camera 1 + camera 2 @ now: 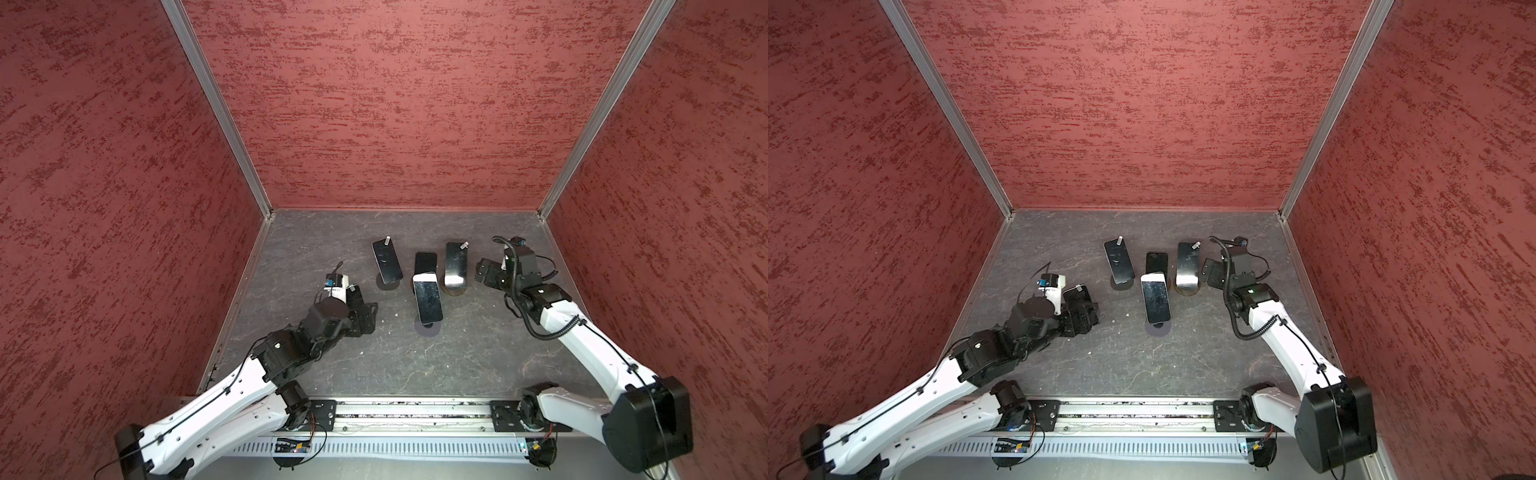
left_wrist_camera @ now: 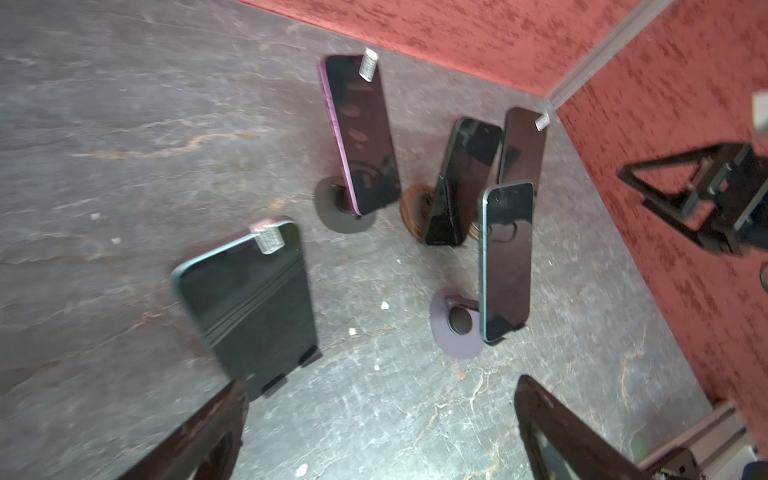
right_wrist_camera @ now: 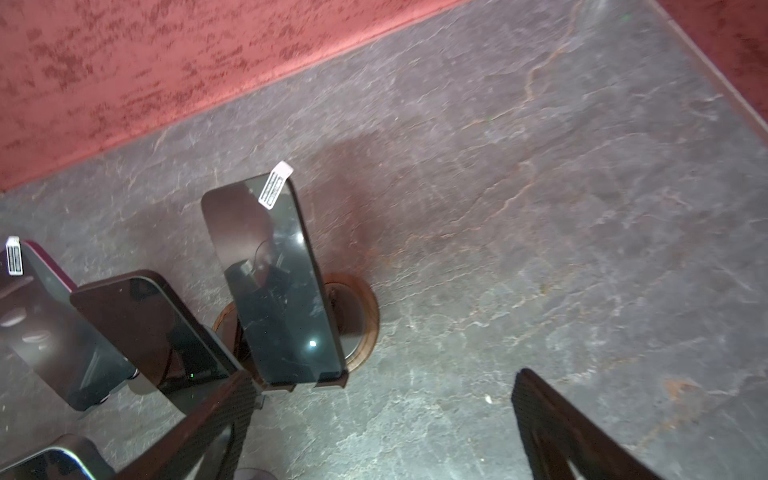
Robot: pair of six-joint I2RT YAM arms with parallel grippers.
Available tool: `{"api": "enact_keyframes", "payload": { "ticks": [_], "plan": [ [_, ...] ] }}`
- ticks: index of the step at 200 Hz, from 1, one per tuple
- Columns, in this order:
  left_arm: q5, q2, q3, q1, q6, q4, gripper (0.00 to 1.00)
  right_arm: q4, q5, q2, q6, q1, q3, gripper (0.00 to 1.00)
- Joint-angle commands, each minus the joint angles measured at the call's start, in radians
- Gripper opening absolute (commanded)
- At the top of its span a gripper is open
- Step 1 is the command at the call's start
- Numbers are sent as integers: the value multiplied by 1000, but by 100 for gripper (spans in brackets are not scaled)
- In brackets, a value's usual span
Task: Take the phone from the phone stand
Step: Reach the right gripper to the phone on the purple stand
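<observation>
Glossy dark phone (image 3: 274,282) with an unreadable white sticker (image 3: 275,185) leans on a round wooden stand (image 3: 365,316) on a slate-textured table (image 3: 540,208). The right gripper (image 3: 384,378) gapes empty just beside the stand; the left gripper (image 2: 380,384), also gaping empty, is well left of it.

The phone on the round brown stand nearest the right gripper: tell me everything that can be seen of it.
This phone is a dark slab with a glossy black screen, finely scratched, mirroring a light spot. A white barcode sticker folds over its top corner. It leans back, its lower edge in the dark lip of a stand whose round base looks wooden. The right gripper is open close beside it, seemingly apart.
</observation>
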Motion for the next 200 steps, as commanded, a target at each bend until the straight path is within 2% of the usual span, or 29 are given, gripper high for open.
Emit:
{"api": "enact_keyframes", "payload": {
  "ticks": [1,38,98,140,200],
  "plan": [
    [-79,45,20,-59,-13,103,99,-34,4,47,1,35,44,99],
    [-117,127,7,-116,-48,199,99,-33,9,130,-27,81,88,99],
    [-113,144,-50,-120,-56,345,99,0,-8,172,-48,102,99,99],
    [-118,158,-34,-115,-36,339,99,-60,-32,141,-55,132,125,99],
    [-112,150,-44,-93,-40,336,99,-118,-93,53,-58,258,121,99]
  ]
}}
